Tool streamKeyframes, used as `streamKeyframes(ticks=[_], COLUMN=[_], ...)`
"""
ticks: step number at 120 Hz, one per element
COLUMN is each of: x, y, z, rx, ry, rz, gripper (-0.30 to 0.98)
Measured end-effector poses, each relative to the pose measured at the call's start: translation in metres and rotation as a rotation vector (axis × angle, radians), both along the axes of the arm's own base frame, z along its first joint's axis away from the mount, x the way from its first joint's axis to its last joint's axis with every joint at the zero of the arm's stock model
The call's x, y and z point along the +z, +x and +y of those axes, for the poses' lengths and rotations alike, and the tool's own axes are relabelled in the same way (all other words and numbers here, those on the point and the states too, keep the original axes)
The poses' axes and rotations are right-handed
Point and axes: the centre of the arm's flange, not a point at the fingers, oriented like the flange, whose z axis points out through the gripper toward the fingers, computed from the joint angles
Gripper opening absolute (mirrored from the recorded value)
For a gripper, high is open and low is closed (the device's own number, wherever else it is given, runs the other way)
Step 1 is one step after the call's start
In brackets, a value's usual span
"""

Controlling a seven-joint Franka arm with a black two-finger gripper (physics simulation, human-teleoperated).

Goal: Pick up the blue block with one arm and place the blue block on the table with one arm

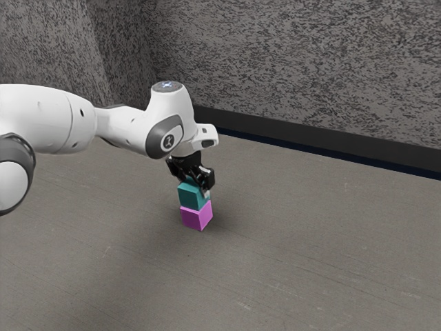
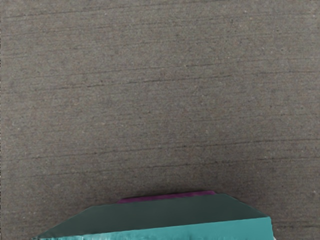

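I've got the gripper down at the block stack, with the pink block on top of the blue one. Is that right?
Not quite: the exterior view shows the blue block on top of the pink block. The gripper is down at the stack, as you say.

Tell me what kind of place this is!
Probably a pretend robot practice room, made by a computer: there's a white robot arm, a blue block and a pink block, and a speckled wall.

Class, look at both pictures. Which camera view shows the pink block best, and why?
The exterior view shows the pink block best: two side faces are visible beneath the blue block. In the wrist view, a thin strip of it peeks out past the blue block, which hides the rest.
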Motion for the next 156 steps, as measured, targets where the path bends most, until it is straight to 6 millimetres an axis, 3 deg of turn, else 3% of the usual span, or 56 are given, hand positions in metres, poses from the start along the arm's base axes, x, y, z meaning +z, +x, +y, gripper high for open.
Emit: streamKeyframes(ticks=[28, 52, 62, 75, 88, 104, 121, 156], x=[0.005, 0.032, 0.046, 0.051, 0.038, -0.009, -0.019, -0.034], y=[0.0, -0.001, -0.004, -0.012, -0.023, -0.028, -0.029, -0.027], z=[0.0, -0.001, -0.023, -0.082, -0.14, -0.177, -0.19, -0.192], rx=[0.004, 0.006, -0.022, -0.107, -0.188, -0.219, -0.2, -0.131], ry=[0.006, 0.011, 0.009, 0.007, 0.01, 0.003, -0.015, -0.047], rz=[-0.006, -0.041, -0.058, -0.067, -0.062, -0.048, -0.074, -0.086], gripper=[0.35, 0.3, 0.3, 0.3, 0.3, 0.3, 0.3, 0.3])
